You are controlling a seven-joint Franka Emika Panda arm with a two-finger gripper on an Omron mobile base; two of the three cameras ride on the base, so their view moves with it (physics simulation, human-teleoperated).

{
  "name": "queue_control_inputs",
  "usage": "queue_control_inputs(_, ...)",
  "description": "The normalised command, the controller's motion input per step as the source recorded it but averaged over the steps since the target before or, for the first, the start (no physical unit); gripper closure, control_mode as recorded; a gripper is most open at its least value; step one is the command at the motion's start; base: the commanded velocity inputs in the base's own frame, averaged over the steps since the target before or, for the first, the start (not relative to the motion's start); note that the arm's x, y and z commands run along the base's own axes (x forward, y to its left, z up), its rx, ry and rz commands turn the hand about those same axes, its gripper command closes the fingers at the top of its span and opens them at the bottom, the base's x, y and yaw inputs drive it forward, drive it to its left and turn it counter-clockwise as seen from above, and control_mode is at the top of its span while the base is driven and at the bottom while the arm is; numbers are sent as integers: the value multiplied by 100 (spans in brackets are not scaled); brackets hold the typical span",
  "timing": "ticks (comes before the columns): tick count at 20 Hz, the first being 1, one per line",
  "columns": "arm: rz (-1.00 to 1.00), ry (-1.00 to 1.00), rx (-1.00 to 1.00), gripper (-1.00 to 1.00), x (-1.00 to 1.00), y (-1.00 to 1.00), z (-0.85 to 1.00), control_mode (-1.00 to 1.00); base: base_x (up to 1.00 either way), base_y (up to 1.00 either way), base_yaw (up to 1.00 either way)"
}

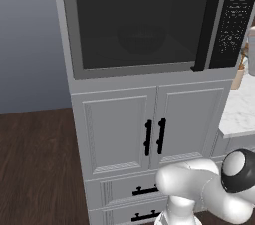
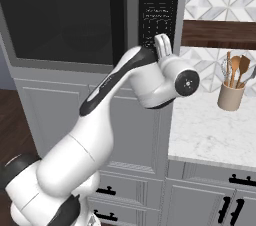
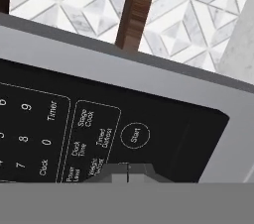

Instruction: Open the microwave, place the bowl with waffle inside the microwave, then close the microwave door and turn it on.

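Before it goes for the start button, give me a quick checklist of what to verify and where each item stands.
1. Microwave door shut: ok, it sits flush with its black handle beside the button panel.
2. Bowl inside: ok, a faint round shape shows through the tinted window.
3. Waffle in the bowl: cannot tell, the glass is too dark.
4. End effector aimed at the Start button: ok, the button lies just ahead of the fingertips in the hand view.
5. End effector closed for a poke: ok, the tips appear pressed together.
6. Contact with the panel: cannot tell.
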Motion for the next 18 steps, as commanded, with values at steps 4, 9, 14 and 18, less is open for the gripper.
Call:
queue_control_inputs(4,0,0,0,100,34,0,-13,-100,0,0,0)
queue_control_inputs(9,0,1,0,100,48,0,-17,-100,0,0,0)
queue_control_inputs(14,0,5,0,100,62,0,-22,-100,0,0,0)
queue_control_inputs(18,0,16,-6,100,95,14,-56,-100,0,0,0)
